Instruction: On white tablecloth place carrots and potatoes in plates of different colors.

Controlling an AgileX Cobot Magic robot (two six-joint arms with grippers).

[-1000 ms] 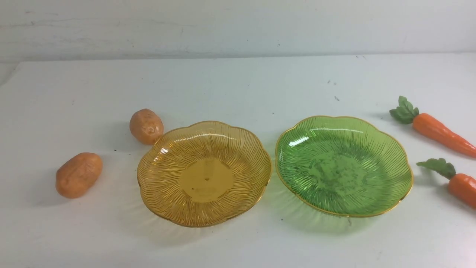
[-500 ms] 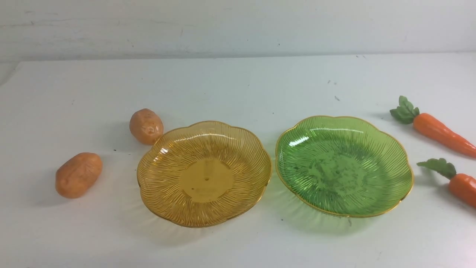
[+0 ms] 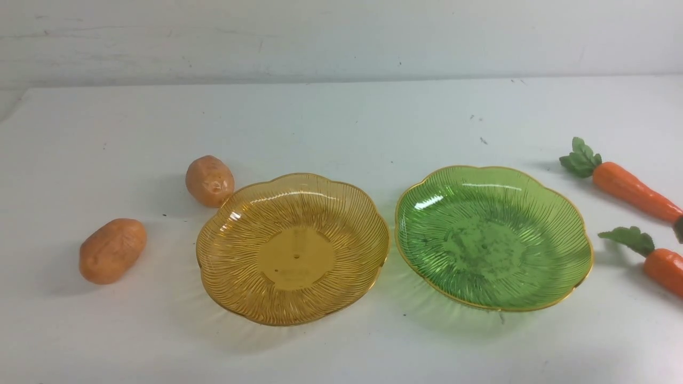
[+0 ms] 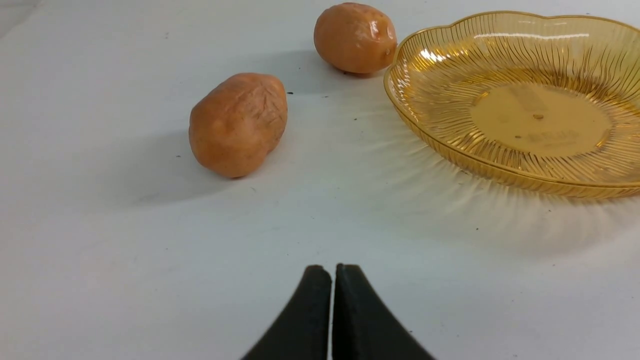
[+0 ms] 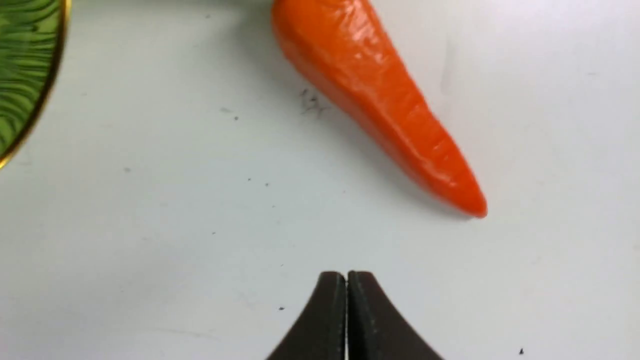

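On the white tablecloth (image 3: 341, 128) the amber plate (image 3: 296, 258) and the green plate (image 3: 493, 240) stand side by side, both empty. Two potatoes (image 3: 210, 181) (image 3: 112, 250) lie left of the amber plate. Two carrots (image 3: 629, 186) (image 3: 661, 266) lie right of the green plate. In the left wrist view my left gripper (image 4: 332, 267) is shut and empty, short of the nearer potato (image 4: 239, 125), the farther potato (image 4: 356, 37) and the amber plate (image 4: 400, 100). My right gripper (image 5: 346, 274) is shut and empty, a little short of a carrot's tip (image 5: 380, 100), with the green plate's rim (image 5: 25, 75) off to one side.
A pale wall rises behind the table's far edge. A dark piece (image 3: 678, 229) shows at the right border of the front view, between the two carrots. Small dark specks dot the cloth.
A dark piece has come into the front view at its right edge, over the far carrot's tip. Plates, potatoes and carrots have not moved.
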